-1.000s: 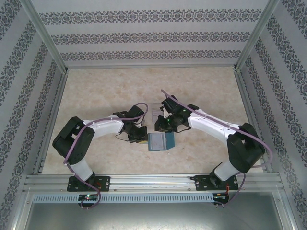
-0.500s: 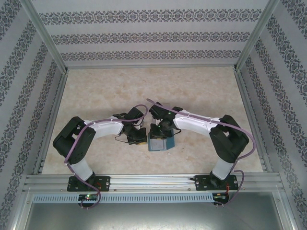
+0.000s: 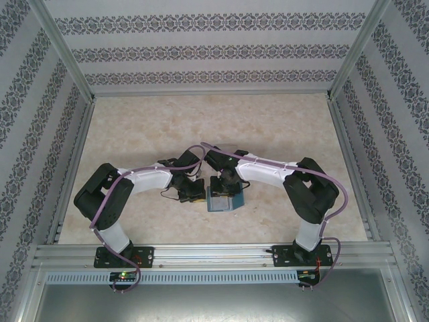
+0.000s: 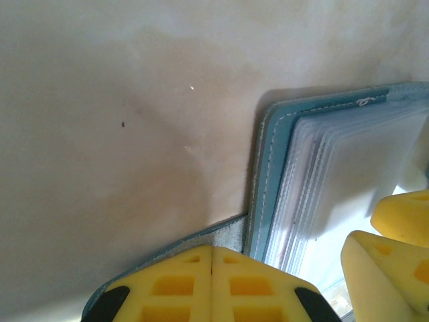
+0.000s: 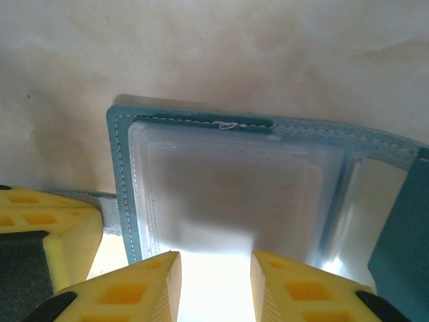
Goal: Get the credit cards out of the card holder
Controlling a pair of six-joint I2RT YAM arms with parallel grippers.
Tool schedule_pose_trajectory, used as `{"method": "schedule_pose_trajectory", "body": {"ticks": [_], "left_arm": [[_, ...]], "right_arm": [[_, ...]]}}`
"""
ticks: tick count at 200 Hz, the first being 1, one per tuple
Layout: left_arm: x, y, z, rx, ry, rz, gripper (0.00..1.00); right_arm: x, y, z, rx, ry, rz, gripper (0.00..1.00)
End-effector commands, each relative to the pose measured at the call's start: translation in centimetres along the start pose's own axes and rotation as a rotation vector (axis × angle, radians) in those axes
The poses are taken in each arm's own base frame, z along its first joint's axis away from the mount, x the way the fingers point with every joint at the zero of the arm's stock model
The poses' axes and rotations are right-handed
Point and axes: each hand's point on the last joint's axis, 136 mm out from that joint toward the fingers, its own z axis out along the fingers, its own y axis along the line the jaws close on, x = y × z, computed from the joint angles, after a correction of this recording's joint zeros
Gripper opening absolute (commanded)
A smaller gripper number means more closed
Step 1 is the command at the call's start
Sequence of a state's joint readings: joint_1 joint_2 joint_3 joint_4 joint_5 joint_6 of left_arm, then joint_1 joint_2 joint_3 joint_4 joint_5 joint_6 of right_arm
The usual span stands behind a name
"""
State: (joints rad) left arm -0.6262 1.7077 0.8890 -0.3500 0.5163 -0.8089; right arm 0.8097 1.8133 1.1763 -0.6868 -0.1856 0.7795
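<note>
Looking down from the top camera, you'll find the card holder (image 3: 224, 200) lying open on the table (image 3: 201, 121), a little toward 6 o'clock from the middle, between the two arms. Your left gripper (image 3: 195, 191) sits just at its 9 o'clock edge, and your right gripper (image 3: 225, 182) hangs over its 12 o'clock edge.

On your left wrist camera the yellow pads (image 4: 174, 288) are pressed flat together with no gap. A grey-blue strip of the holder's cover runs under them, but you cannot tell whether it is pinched. The stack of clear sleeves (image 4: 335, 174) lies at 3 o'clock from those pads, framed by the teal stitched border.

On your right wrist camera the fingers (image 5: 134, 292) stand apart with nothing between them, poised just above the top sleeve at its near edge. Through that sleeve you can make out the pale, faintly pinkish face of one of the credit cards (image 5: 258, 194), blurred and in its pocket
</note>
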Motion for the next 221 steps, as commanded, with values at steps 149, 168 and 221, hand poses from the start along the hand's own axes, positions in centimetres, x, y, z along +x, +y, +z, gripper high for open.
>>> {"method": "schedule_pose_trajectory", "body": {"ticks": [149,168,221], "left_arm": [[-0.3,-0.1,0.1,0.012,0.005,0.005,0.05],[-0.2,0.0,0.2,0.01,0.008,0.006,0.05],[-0.3,0.0,0.2,0.009,0.008,0.002,0.05]], "right_arm": [[0.3,-1.6,0.6,0.159,0.013,-0.039,0.6],[0.3,-1.6,0.6,0.163,0.011,-0.038,0.61],[0.4,-2.0,0.9,0.178,0.015,-0.036,0.62]]}}
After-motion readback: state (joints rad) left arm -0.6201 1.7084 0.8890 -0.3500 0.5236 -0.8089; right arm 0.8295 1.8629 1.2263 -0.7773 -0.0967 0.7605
